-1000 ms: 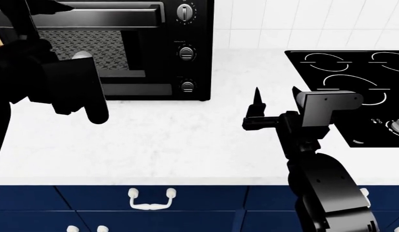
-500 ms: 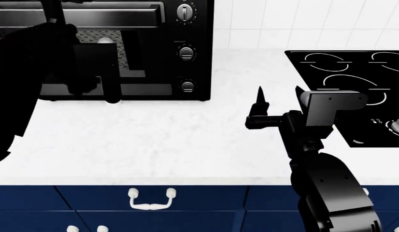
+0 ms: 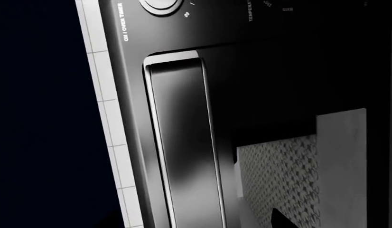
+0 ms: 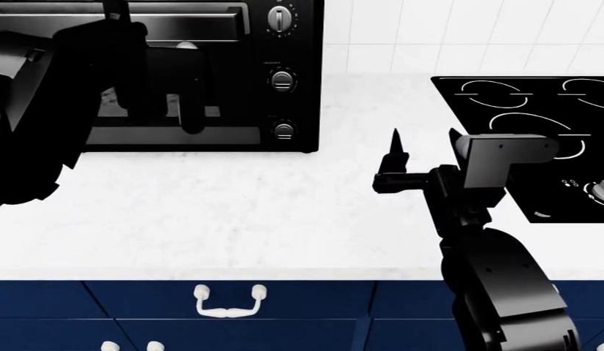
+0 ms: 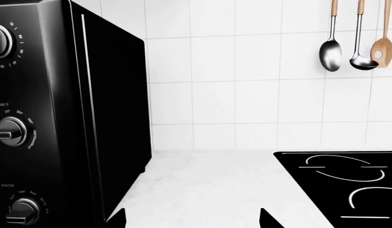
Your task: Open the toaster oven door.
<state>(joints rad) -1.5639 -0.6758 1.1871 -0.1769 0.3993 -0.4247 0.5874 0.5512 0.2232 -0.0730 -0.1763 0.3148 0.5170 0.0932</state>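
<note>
The glossy black toaster oven (image 4: 292, 51) stands at the back left of the white counter, with three knobs (image 4: 282, 79) stacked on its right side. It also shows in the right wrist view (image 5: 69, 118). Its door (image 3: 278, 95) stands upright against the oven body, and my left arm hides most of the glass in the head view. The bar handle (image 3: 183, 142) runs along the door's top edge (image 4: 205, 25). My left gripper (image 3: 196, 221) is open, right in front of the handle, which lies between its fingertips (image 3: 281, 221). My right gripper (image 4: 424, 150) is open and empty above the counter.
A flat black cooktop (image 4: 536, 124) lies at the right, just beyond my right gripper. Blue drawers with white handles (image 4: 227, 301) run below the counter's front edge. Utensils (image 5: 357, 35) hang on the tiled wall. Bare white counter (image 4: 234, 205) lies between the oven and the cooktop.
My left arm has risen and moved in toward the oven, bringing its gripper forward from out in front of it to the top handle. The right arm has barely moved.
</note>
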